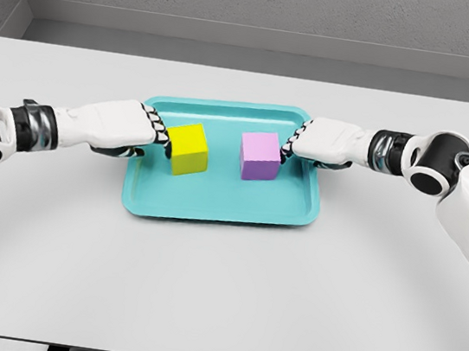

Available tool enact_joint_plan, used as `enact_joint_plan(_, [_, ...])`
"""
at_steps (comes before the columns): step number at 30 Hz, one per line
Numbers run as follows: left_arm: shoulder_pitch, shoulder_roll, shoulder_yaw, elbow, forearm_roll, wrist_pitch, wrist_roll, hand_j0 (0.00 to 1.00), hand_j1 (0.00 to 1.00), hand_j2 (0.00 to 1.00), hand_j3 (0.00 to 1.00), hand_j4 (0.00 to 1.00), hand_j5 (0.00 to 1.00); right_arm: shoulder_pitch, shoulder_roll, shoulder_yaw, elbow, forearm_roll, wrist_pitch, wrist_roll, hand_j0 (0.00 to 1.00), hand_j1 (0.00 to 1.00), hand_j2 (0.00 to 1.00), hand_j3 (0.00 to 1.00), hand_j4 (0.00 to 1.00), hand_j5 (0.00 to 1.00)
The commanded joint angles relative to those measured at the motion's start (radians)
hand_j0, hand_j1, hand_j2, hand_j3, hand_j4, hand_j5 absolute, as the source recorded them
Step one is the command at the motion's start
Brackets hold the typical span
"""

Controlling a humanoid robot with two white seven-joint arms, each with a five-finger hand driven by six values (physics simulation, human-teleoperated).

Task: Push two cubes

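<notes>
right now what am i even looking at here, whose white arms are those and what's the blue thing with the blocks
This is a computer-simulated humanoid robot, and the single picture comes from a camera on its head, so you look down at its own arms over a grey table.

The arm entering from the left ends in the left hand; the one from the right ends in the right hand. Each has five fingers.

On the table sits a teal tray. Inside it are two blocks: a yellow cube on the left and a purple cube on the right, with a gap between them.

Nothing is being held. Each hand's curled fingers sit against the outer side of the nearer cube, as if to push the cubes toward each other.
</notes>
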Motion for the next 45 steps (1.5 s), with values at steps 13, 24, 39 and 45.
enact_joint_plan(13, [-0.009, -0.046, 0.000, 0.000, -0.012, 0.001, -0.025, 0.64, 0.64, 0.64, 0.64, 0.64, 0.64, -0.008, 0.017, 0.010, -0.009, -0.002, 0.002, 0.000, 0.68, 0.68, 0.68, 0.68, 0.68, 0.68])
enact_joint_plan(24, [-0.009, -0.060, -0.001, -0.005, -0.012, 0.001, -0.039, 0.64, 0.64, 0.64, 0.64, 0.64, 0.64, -0.011, 0.034, 0.025, -0.009, 0.003, 0.002, 0.000, 0.68, 0.68, 0.68, 0.68, 0.68, 0.68])
enact_joint_plan(39, [-0.026, -0.119, -0.014, -0.014, -0.010, 0.001, -0.068, 0.64, 0.64, 0.64, 0.64, 0.64, 0.64, -0.020, 0.057, 0.054, -0.012, 0.003, 0.002, 0.000, 0.68, 0.68, 0.68, 0.68, 0.68, 0.68])
enact_joint_plan(45, [-0.031, -0.152, -0.014, -0.008, -0.012, 0.001, -0.088, 0.64, 0.64, 0.64, 0.64, 0.64, 0.64, -0.020, 0.057, 0.066, -0.017, 0.004, 0.002, 0.000, 0.68, 0.68, 0.68, 0.68, 0.68, 0.68])
